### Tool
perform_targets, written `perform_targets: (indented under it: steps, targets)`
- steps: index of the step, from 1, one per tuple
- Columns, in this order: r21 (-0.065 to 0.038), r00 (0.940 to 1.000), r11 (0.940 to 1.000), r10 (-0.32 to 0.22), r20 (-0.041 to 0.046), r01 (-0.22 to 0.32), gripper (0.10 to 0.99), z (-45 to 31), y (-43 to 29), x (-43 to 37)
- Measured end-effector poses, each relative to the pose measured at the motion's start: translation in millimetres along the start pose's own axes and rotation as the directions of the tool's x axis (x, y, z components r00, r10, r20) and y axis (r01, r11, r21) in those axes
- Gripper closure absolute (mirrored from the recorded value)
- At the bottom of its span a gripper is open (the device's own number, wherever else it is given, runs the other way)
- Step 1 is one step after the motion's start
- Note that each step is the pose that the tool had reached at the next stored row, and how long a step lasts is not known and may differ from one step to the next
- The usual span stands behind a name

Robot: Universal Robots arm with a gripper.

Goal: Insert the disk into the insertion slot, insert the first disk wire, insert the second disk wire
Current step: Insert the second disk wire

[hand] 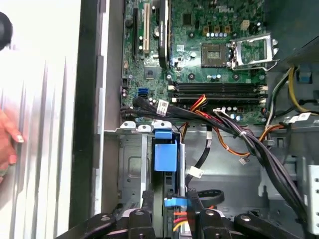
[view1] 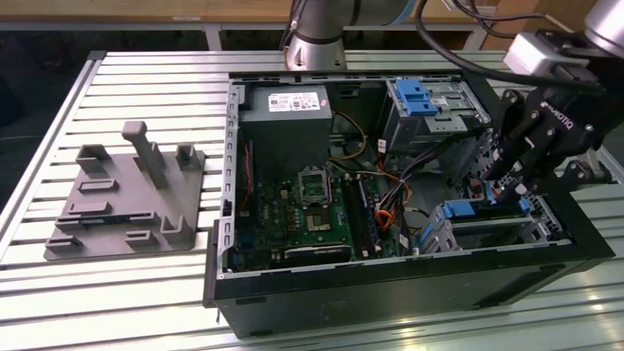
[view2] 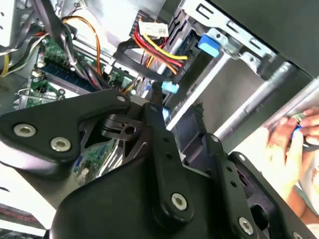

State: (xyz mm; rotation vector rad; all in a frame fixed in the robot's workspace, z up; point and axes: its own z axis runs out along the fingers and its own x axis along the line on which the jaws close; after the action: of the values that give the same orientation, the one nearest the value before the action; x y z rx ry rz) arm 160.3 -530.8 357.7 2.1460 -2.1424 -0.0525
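The gripper (view1: 509, 191) is part open at the blue-framed disk (hand: 165, 157), set on edge in the insertion slot (view1: 492, 227), where loose cables (hand: 249, 142) nearby or slight tilt could jam 1 carrier edge.

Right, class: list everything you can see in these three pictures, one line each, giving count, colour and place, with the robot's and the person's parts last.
Computer case: one, black, open, on the slatted table.
Table: one, pale metal slats.
Motherboard: one, green, on the case floor.
Power supply: one, grey, far corner of the case.
Tall drive cage: one, grey with a blue latch, far side, toward the exterior view's right.
Insertion slot: one, grey cage, near corner at the exterior view's right.
Disk: one, blue-framed, at the slot beneath the pincer.
Cables: several, black, red, yellow, orange, across the case.
Fixture plate: one, grey, at the exterior view's left.
Pincer: one, black, at the disk.
Person's hands: two, beside the case.
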Motion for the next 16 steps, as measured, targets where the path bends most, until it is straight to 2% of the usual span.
perform_targets:
  steps: [2, 4, 8, 16]
  targets:
    - [0.000, 1.0000, 1.0000, 0.000, 0.0001, 0.000, 0.690, -7.9, 1.1, 0.2]
    - [0.001, 1.0000, 1.0000, 0.000, 0.0002, 0.000, 0.690, -11.1, 3.0, 0.1]
    - [0.007, 1.0000, 1.0000, 0.000, -0.0007, 0.000, 0.690, -11.3, 8.2, -0.9]
    - [0.007, 1.0000, 1.0000, 0.000, -0.0008, 0.000, 0.690, -11.3, 8.2, -1.0]
